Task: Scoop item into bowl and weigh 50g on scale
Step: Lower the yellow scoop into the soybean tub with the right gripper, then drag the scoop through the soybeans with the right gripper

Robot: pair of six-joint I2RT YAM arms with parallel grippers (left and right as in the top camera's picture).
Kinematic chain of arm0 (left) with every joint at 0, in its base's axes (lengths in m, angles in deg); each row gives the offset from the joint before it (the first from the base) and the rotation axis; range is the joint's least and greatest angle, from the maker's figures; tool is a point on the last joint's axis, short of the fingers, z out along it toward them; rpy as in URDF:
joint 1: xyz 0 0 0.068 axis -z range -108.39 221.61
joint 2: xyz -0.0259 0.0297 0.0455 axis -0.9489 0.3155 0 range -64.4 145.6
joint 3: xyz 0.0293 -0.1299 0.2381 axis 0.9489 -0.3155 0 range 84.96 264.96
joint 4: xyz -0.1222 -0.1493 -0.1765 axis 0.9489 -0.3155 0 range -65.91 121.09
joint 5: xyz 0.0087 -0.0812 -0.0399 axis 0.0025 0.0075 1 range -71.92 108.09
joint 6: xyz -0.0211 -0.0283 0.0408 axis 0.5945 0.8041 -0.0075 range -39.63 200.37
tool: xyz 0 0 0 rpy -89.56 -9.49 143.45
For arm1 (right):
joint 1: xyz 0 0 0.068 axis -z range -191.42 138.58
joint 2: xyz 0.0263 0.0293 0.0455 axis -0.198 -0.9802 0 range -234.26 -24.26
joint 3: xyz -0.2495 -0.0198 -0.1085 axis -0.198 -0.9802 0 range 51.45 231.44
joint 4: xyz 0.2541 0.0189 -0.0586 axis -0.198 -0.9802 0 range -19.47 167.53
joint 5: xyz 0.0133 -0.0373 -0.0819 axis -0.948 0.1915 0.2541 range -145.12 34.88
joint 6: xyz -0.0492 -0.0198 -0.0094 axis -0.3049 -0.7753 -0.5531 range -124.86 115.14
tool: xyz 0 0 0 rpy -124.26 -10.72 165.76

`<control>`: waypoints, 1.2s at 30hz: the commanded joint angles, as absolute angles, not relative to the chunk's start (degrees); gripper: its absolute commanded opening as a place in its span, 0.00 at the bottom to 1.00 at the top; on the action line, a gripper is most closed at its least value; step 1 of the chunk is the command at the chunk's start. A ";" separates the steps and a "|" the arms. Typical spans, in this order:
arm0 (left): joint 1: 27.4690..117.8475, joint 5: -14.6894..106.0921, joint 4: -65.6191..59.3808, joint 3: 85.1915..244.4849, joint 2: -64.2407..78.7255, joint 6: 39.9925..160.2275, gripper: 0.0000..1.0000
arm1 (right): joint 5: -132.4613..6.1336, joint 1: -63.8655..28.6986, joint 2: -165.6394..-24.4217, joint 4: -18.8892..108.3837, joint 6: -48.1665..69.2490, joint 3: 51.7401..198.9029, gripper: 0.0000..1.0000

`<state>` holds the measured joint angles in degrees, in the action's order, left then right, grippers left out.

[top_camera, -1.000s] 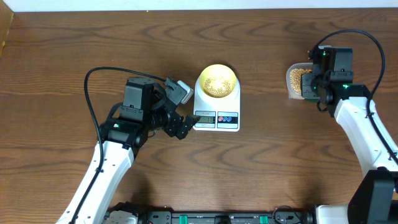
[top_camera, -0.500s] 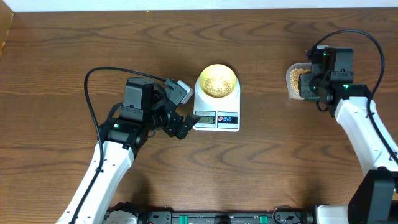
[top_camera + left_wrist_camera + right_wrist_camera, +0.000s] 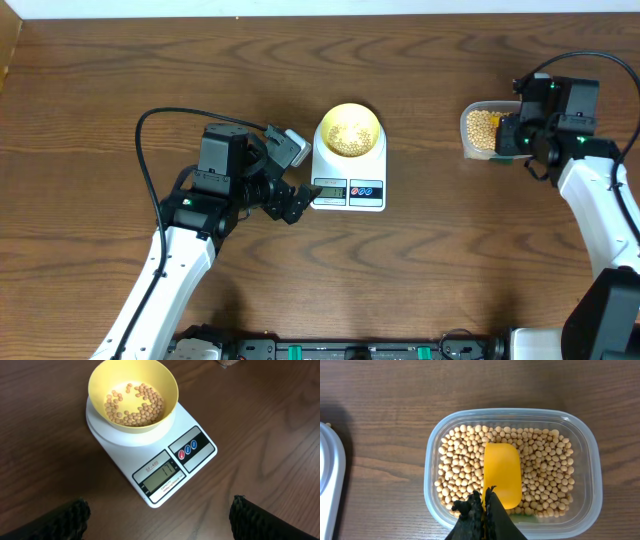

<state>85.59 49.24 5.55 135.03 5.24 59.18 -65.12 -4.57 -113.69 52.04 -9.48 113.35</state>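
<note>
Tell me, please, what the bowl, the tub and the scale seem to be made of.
Bowl: probably plastic, opaque pale yellow, smooth with an even soft sheen. Tub: clear plastic; the beans show through its wall. Scale: likely moulded white plastic, glossy, with rounded edges.

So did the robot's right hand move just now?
Yes. The right gripper, shut on the yellow scoop, slid right, away from the scale, uncovering more of the clear tub.

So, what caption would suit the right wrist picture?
Shut tool poised at a yellow scoop resting on beans in a clear tub.
</note>
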 commanded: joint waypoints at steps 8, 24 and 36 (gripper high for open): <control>85.43 48.91 5.44 134.92 4.72 59.07 0.91 | -71.39 -3.23 -114.30 52.21 -9.81 114.32 0.01; 85.43 48.91 5.46 134.92 4.72 59.05 0.91 | -73.82 -2.27 -114.30 50.88 -9.81 114.32 0.01; 85.43 48.91 5.44 134.92 4.72 59.05 0.91 | -78.93 0.02 -114.30 50.66 -9.81 114.32 0.01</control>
